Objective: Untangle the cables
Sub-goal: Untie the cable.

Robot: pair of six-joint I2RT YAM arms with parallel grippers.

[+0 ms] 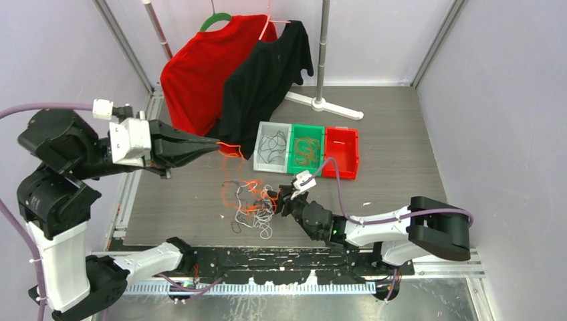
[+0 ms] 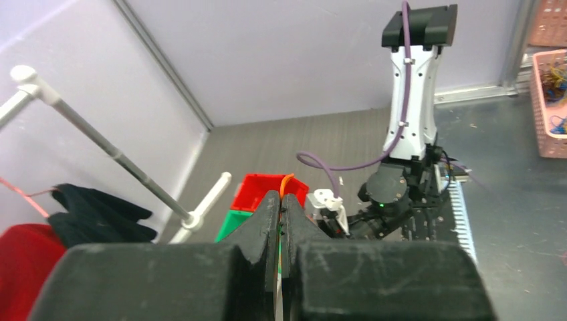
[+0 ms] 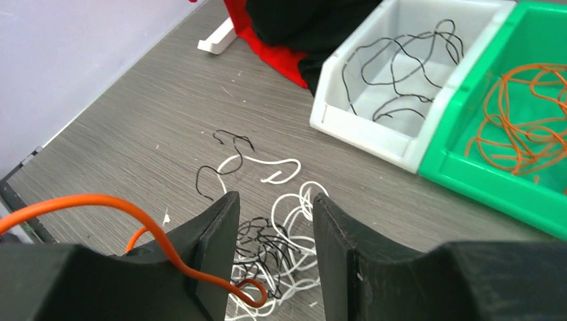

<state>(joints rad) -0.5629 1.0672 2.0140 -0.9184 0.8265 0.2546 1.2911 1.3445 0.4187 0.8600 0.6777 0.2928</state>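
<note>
Top view, left to right. The left gripper (image 1: 215, 142) is raised at 10 o'clock of the tangle, jaws together and clamped on an orange cable (image 1: 232, 152) that drops from the tips to the pile. The cables (image 1: 251, 206) are a loose knot of thin white, black and orange cords on the grey tabletop (image 1: 394, 134), near the front edge. The right gripper (image 1: 279, 196) sits low at the tangle's 3 o'clock edge, jaws apart, nothing pinched between them. At 12 to 1 o'clock of the tangle, three bins touch in a row: grey bin (image 1: 258, 150) with black cords, green bin (image 1: 307, 127) with orange cords, red bin (image 1: 346, 150). At 11 o'clock behind them, a red shirt (image 1: 194, 73) and a black shirt (image 1: 267, 73) hang on a rack (image 1: 323, 53).

Left wrist view: the left gripper (image 2: 281, 198) has its fingers pressed together, with a short arc of orange cable (image 2: 287, 180) poking out at the tips. Only this view shows a pink basket (image 2: 551, 100) at the 3 o'clock edge, holding coloured cords.

Right wrist view: the right gripper (image 3: 273, 200) shows a clear gap. White cords (image 3: 284, 167) and black cords (image 3: 264, 244) lie interwoven on the tabletop below it. The orange cable (image 3: 127, 204) crosses the left finger and ends in a small loop by its inner face; whether it touches, cannot tell. Single strands in the grey bin (image 3: 364, 130) and green bin (image 3: 481, 184) are clearer here than from above.
</note>
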